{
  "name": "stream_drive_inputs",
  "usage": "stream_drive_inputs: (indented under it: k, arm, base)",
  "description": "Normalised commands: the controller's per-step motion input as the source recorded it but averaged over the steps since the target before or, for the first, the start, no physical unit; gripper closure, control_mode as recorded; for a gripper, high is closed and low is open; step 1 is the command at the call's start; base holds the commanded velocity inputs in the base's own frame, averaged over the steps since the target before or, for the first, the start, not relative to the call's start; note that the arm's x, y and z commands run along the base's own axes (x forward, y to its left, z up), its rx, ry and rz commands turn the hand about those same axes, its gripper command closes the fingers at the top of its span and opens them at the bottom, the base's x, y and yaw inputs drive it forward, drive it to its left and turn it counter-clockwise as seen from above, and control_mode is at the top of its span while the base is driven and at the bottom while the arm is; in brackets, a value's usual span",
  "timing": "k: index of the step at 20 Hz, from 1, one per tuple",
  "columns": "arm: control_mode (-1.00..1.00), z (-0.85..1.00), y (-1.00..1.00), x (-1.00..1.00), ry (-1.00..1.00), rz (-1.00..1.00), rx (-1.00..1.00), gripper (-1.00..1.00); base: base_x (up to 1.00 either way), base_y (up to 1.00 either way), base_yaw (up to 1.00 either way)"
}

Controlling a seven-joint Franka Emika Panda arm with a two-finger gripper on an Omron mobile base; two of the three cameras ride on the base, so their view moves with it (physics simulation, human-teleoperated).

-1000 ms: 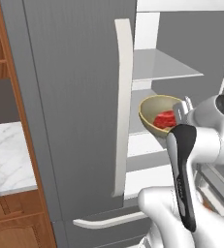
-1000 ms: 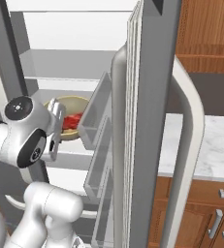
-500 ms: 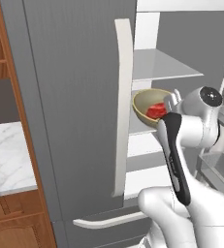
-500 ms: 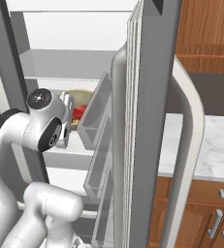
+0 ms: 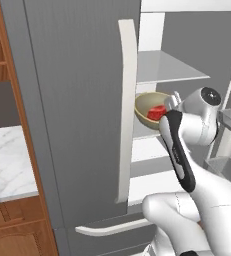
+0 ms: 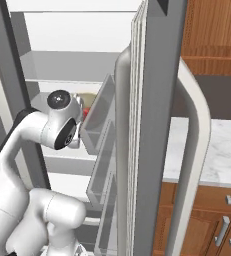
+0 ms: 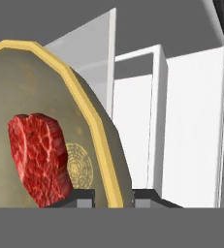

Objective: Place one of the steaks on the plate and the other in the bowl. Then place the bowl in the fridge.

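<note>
My gripper (image 7: 113, 196) is shut on the yellow rim of the tan bowl (image 7: 50, 121), one fingertip (image 7: 79, 196) inside the bowl and the other outside. A red steak (image 7: 38, 157) lies in the bowl's olive inside. In the left base view the bowl (image 5: 148, 106) with the steak (image 5: 157, 112) is inside the open grey fridge (image 5: 77, 100), at the middle shelf (image 5: 147, 131). My gripper (image 5: 172, 102) is at its right rim. I cannot tell whether the bowl touches the shelf. The plate is out of view.
The fridge's left door is shut, with its long pale handle (image 5: 127, 100) just left of the bowl. The right door (image 6: 147, 125) stands open, and its clear bins (image 6: 99, 125) are close to my hand. An upper shelf (image 5: 167, 67) hangs above the bowl. Marble counters (image 6: 222, 150) flank the fridge.
My arm has stretched forward and carried the bowl with the steak deeper into the fridge, leftward toward the shut door's edge. The grip has not changed.
</note>
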Motion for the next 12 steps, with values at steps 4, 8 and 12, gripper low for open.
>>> stream_drive_inputs:
  k: [4,8,12]
  arm:
    - [-1.00,-0.32,0.00,0.33,0.00,0.01,0.00,1.00]
    - [-1.00,-0.14,-0.01,0.26,-0.07,0.00,0.00,1.00]
    - [-1.00,-0.10,0.00,0.35,-0.04,0.00,0.00,1.00]
  base:
    - [0.00,0.00,0.00]
    - [0.00,0.00,0.00]
    - [0.00,0.00,0.00]
